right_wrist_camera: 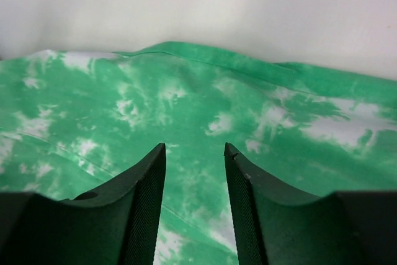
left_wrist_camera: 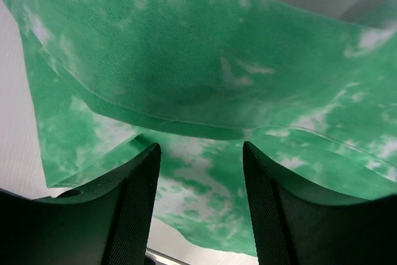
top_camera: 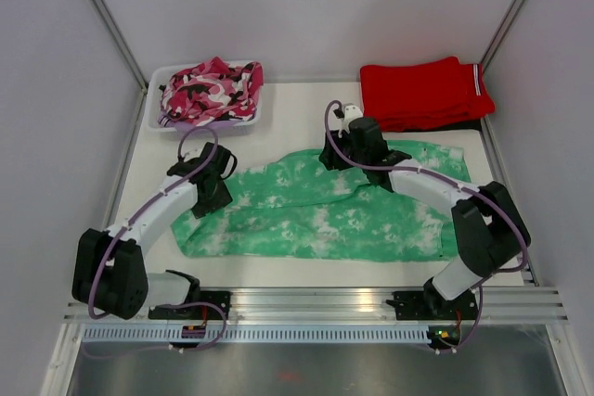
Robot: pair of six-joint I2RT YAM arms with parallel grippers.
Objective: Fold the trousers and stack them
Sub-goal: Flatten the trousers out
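Note:
The mint green tie-dye trousers (top_camera: 325, 215) lie spread across the middle of the table, partly folded, with a raised fold along the upper layer. My left gripper (top_camera: 209, 201) is at their left end. It is open, and in the left wrist view (left_wrist_camera: 200, 147) green fabric (left_wrist_camera: 205, 79) lies beyond and under the fingers. My right gripper (top_camera: 345, 146) is at the trousers' far edge, right of centre. It is open over the fabric (right_wrist_camera: 186, 110) in the right wrist view (right_wrist_camera: 195, 148), holding nothing.
Folded red trousers (top_camera: 422, 92) with a white stripe lie at the back right corner. A white tray (top_camera: 158, 120) at the back left holds the pink, black and white camouflage garment (top_camera: 212, 88). Enclosure walls stand on three sides.

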